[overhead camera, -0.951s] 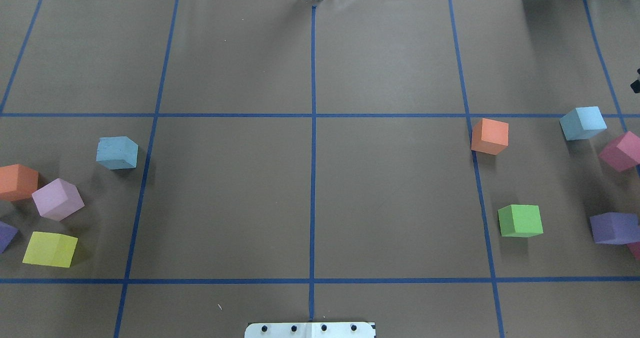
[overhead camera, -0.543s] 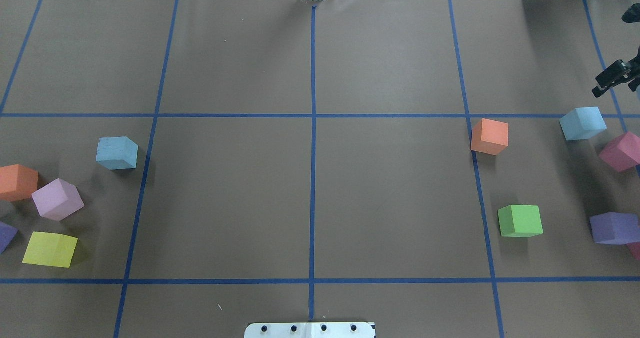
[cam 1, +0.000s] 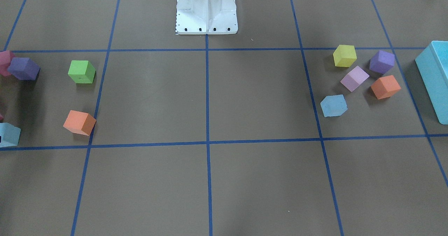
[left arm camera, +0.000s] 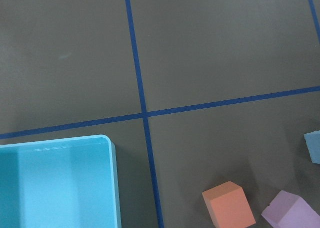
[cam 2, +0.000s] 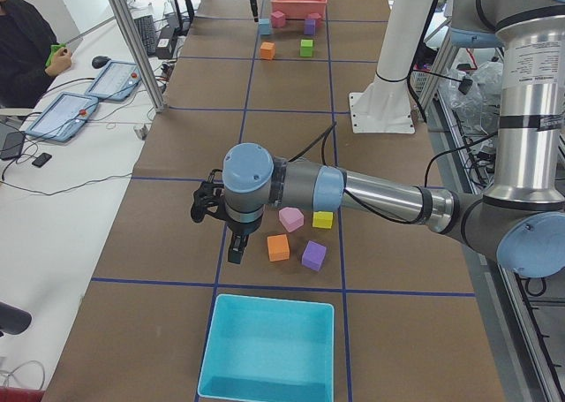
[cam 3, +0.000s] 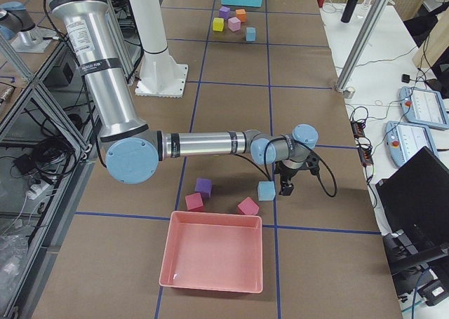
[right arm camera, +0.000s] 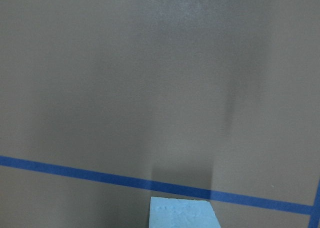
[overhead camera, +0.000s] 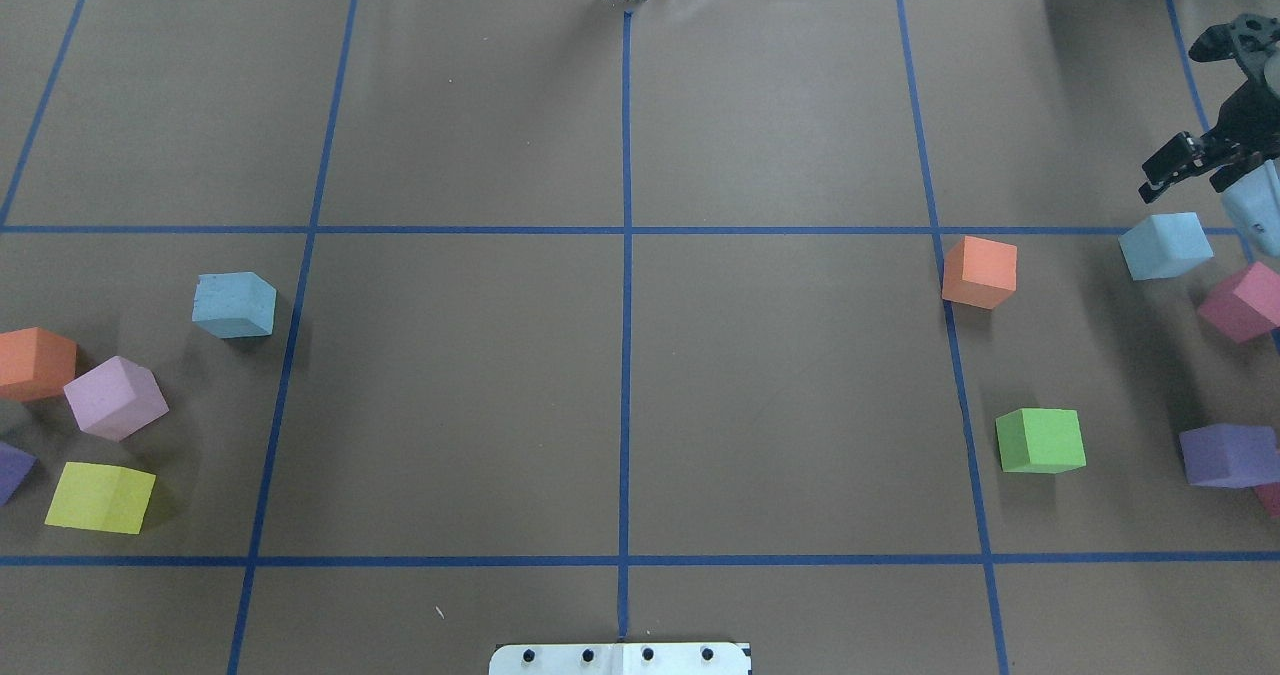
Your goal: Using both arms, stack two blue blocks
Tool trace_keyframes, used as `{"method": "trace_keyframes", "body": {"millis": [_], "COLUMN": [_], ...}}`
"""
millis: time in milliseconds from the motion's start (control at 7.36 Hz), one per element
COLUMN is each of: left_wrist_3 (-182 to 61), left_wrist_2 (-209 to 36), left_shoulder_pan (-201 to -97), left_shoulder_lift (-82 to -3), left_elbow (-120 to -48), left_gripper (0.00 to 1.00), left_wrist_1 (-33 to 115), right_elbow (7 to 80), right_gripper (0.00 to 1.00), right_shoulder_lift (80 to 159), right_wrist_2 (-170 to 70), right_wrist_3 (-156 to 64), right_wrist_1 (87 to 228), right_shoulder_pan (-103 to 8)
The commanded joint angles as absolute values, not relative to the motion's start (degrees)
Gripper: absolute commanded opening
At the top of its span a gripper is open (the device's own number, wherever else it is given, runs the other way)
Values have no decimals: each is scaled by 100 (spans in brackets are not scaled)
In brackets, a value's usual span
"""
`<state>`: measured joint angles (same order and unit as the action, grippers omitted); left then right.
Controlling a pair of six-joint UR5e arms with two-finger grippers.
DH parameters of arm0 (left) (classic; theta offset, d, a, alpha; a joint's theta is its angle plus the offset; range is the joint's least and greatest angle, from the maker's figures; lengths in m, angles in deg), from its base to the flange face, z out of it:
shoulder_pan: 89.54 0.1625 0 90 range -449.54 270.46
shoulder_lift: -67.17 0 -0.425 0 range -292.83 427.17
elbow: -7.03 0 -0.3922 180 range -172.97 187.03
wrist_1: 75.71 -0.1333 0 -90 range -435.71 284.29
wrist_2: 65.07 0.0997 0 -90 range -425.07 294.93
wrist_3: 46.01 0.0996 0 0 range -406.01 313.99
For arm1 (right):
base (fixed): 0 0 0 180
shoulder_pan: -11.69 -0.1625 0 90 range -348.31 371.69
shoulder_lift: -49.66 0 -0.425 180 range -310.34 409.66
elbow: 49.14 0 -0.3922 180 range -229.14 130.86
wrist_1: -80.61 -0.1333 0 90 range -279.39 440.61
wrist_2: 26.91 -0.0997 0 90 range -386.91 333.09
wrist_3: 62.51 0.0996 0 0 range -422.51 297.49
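The right claw (overhead camera: pixel 1188 163) hangs just beside the right blue block (overhead camera: pixel 1165 245), on its far side; it is open. The left claw (cam 2: pixel 234 250) shows only from the side, so its state cannot be told. It hangs near an orange cube (cam 2: pixel 278 247). The left blue block (overhead camera: pixel 234 305) sits on the surface (overhead camera: pixel 620 405), well apart from the other.

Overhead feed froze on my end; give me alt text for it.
The right pincer hovers at the right edge, just beyond one blue block; the other blue block sits far left. An orange cube and green cube lie nearby on the brown gridded table.
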<state>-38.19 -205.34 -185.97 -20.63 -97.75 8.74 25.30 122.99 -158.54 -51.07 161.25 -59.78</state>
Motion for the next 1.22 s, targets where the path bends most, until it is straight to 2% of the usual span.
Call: {"method": "trace_keyframes", "body": {"millis": [0,679,1086], "left_wrist_3": [-3828,-3828,-3828], "left_wrist_2": [-20534,-20534,-20534], "left_shoulder_pan": [-18596,-18596,-18596], "left_shoulder_lift": [-2063,-2063,-2063], "left_elbow": [-9782,-9783,-9774], "left_gripper": [98,98,98], "left_wrist_1": [875,875,875], "right_elbow": [2434,2425,2407], "right_gripper": [100,100,100], "right_shoulder_lift": [12366,12551,12788], "right_wrist_2": [-15682,-15708,-15699], "right_wrist_3": [-5091,-4986,-4661], "right_wrist_1": [15945,15788,15025], "right_shoulder_pan": [-5854,-5740,-5625]}}
